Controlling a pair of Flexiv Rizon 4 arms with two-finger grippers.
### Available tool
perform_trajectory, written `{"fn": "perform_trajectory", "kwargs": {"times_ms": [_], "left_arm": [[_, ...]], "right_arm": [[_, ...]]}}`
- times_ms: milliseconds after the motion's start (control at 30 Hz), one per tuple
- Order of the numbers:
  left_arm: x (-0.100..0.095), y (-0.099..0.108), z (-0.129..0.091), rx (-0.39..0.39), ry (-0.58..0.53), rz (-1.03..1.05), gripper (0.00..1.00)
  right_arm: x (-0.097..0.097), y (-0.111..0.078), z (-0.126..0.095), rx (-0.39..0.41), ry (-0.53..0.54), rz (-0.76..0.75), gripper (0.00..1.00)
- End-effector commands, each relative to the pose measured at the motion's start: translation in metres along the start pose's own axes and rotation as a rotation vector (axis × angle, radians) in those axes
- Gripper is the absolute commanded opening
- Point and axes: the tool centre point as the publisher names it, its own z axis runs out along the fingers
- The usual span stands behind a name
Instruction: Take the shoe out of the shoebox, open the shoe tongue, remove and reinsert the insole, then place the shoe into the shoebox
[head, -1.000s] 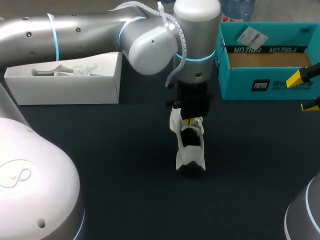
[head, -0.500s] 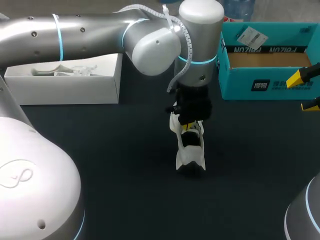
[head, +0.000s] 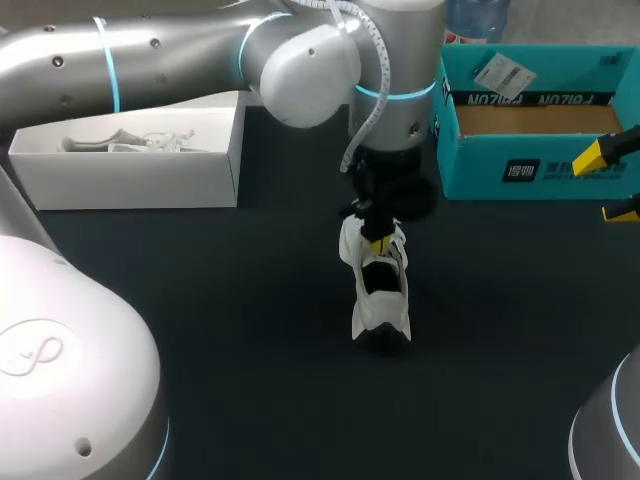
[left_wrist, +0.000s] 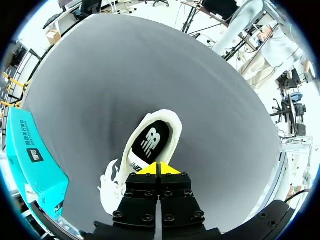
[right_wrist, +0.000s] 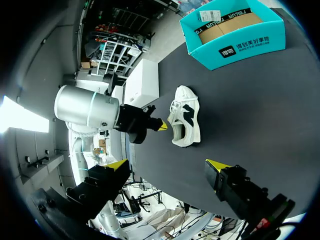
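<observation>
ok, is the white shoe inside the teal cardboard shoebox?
No, the white shoe stands on the dark table, apart from the teal cardboard shoebox.

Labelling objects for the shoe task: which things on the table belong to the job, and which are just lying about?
In the job:
white shoe
black insole, inside the shoe
teal shoebox
left gripper, at the shoe's opening
right gripper, open, apart from the shoe

Lying about:
white box, with pale bits inside that are too unclear to name
</observation>
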Motion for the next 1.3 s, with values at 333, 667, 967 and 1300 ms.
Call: {"fn": "perform_trajectory", "kwargs": {"times_ms": [333, 667, 967, 1300], "left_arm": [[-0.007, 0.009, -0.002, 0.021, 0.015, 0.002, 0.00], [0.014, -0.007, -0.004, 0.033, -0.152, -0.789, 0.00], [0.017, -0.005, 0.000, -0.013, -0.164, -0.912, 0.00], [0.022, -0.019, 0.008, -0.004, -0.176, -0.957, 0.00]], "right_arm": [[0.000, 0.000, 0.000, 0.000, -0.001, 0.001, 1.00], [0.000, 0.000, 0.000, 0.000, -0.001, 0.001, 1.00], [0.000, 0.000, 0.000, 0.000, -0.001, 0.001, 1.00], [0.000, 0.000, 0.000, 0.000, -0.001, 0.001, 1.00]]}}
